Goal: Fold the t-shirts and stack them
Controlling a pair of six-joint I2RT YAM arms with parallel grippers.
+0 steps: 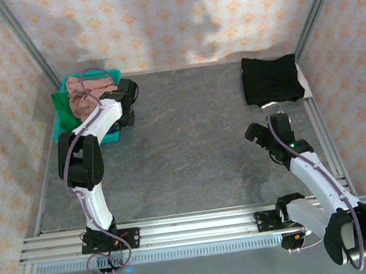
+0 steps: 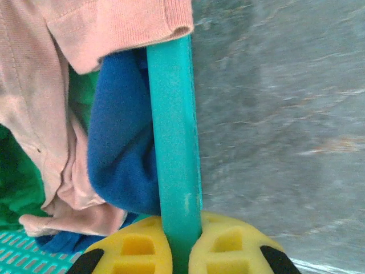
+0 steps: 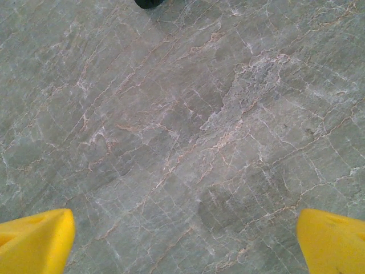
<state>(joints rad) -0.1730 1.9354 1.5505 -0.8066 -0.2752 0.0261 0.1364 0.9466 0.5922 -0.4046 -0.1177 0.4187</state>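
- Table: a grey marbled table [image 1: 191,149] is seen, closed in by patterned walls on three sides.
- Basket: a teal plastic basket [image 1: 67,84] is set at the far left corner of the table. It is filled with crumpled shirts.
- Black t-shirt: a black t-shirt [image 1: 269,79] is laid folded and flat on the table at the far right corner, well apart from the basket.
- Pink t-shirt: a dusty pink t-shirt [image 1: 91,95] is heaped on top of the pile in the basket. In the left wrist view its ribbed hem [image 2: 137,23] is draped over the basket's rim [image 2: 174,142].
- Green t-shirt: a bright green t-shirt [image 1: 65,111] is bunched along the basket's left side, partly under the pink one.
- Blue t-shirt: a blue t-shirt [image 2: 122,148] is pressed against the inside of the rim, beneath the pink cloth.
- Left fingers: the yellow left fingers [image 2: 142,251] are clamped on the basket's rim, one on each side of it. No cloth is caught between them.
- Right fingers: the yellow right fingers [image 3: 37,242] are spread wide apart above bare table, with nothing held.
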